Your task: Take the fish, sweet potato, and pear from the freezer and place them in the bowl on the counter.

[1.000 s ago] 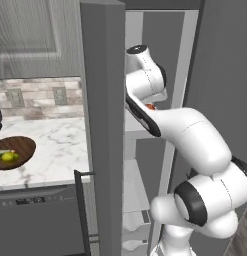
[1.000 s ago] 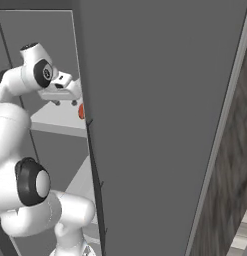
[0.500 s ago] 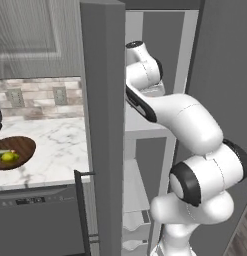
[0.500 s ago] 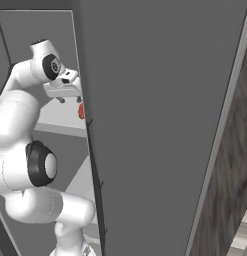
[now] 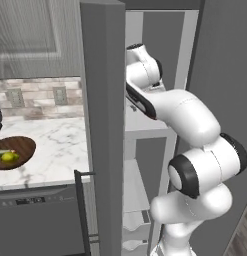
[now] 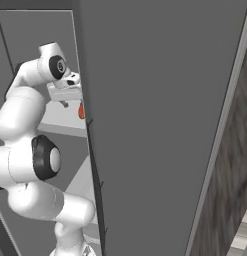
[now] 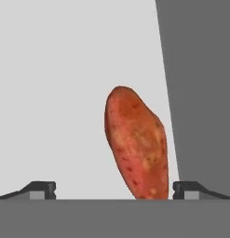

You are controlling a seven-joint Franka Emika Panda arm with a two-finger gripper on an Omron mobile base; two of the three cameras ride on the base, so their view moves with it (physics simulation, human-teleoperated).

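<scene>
End effector [image 7: 114,189] spread wide, holding nothing, reaches into the freezer [image 5: 102,125] to straddle the sweet potato [image 7: 136,144] lying on its white shelf [image 7: 56,93]; the bowl [image 5: 12,152] waits on the counter [image 5: 55,155].

The sweet potato [image 7: 137,146] lies on my white freezer shelf [image 7: 56,93]; the bowl [image 5: 15,151], lower left, sits on the tabletop [image 5: 55,150].

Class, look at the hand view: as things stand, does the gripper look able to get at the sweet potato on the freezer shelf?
Probably yes. The gripper is open, and the sweet potato lies between its fingertips on the white shelf, nothing in between.
</scene>
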